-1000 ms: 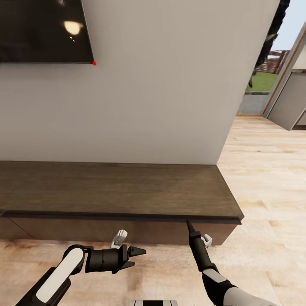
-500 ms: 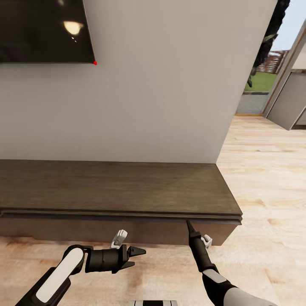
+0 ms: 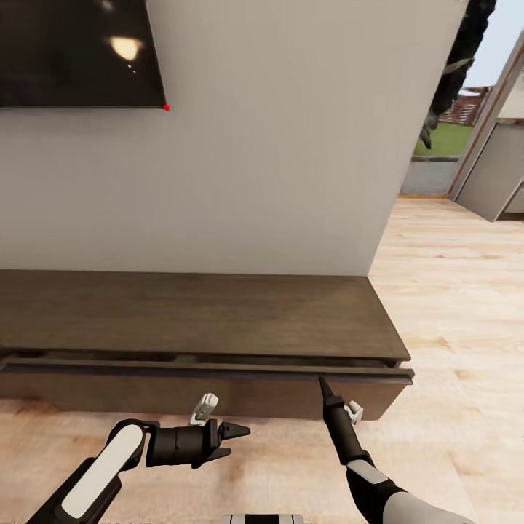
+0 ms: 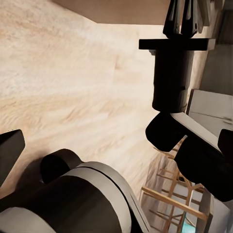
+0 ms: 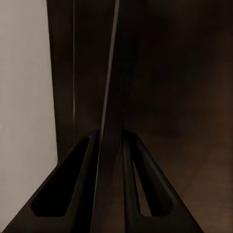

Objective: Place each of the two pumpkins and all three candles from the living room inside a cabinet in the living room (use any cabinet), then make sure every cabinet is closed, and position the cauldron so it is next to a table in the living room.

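The robot is standing in front of the cabinet [image 3: 196,320], the long low dark-brown unit against the grey wall [image 3: 291,145], below the dark screen [image 3: 73,51]. The right claw [image 3: 322,382] is reaching up to the front edge of the cabinet near its right end. In the right wrist view the two fingers [image 5: 82,194] are standing close on both sides of a thin dark panel edge, so the right claw is pinching the lip of the cabinet front. This front is standing a little out from the body, and a narrow dark gap is showing under the top.

The left claw [image 3: 236,440] is hanging low over the wooden floor [image 3: 451,291], its tips apart and holding nothing.

The step in hand seems to be pulling this front open. To do it well, the right arm should be pulling straight back toward the robot, level with the top and without twisting, because the grip is only on a thin lip and can slip off easily. Backing the base slowly may help more than bending the arm. The left arm should be staying low and clear of the front's path.
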Tool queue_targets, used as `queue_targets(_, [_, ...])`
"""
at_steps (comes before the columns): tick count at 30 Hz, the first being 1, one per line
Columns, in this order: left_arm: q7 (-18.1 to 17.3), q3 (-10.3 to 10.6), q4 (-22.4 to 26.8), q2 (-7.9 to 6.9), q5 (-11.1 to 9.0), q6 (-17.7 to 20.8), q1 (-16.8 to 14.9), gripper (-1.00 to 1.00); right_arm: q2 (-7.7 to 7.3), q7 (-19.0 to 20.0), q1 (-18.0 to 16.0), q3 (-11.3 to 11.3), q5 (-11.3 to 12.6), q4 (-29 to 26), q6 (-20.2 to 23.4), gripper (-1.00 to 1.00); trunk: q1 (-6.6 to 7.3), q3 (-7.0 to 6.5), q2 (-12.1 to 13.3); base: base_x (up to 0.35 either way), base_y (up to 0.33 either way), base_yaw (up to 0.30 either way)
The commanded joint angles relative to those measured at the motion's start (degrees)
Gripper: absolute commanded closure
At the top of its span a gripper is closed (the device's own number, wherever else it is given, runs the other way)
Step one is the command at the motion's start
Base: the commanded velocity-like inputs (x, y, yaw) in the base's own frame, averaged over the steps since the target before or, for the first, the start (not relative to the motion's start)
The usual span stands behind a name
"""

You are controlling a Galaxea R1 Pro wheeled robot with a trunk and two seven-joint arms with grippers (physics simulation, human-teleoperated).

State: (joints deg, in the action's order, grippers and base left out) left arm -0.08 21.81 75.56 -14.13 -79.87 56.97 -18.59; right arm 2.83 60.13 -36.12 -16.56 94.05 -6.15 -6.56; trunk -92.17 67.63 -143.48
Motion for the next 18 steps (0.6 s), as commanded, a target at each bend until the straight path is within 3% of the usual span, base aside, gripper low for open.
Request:
queue_targets(1, [0.0, 0.1, 0.0, -0.03, -0.1, 0.1, 0.0, -1.00, -0.01, -0.1, 0.0, -0.5, 0.4, 1.4, -0.3, 1.00, 0.01, 0.05, 0.0, -0.121, 0.000, 0.000])
queue_targets(18, [0.0, 0.1, 0.0, -0.02, -0.1, 0.1, 0.0, -1.00, -0.01, 0.3, 0.0, -0.5, 0.5, 1.4, -0.8, 1.00, 0.01, 0.05, 0.0, -0.128, 0.000, 0.000])
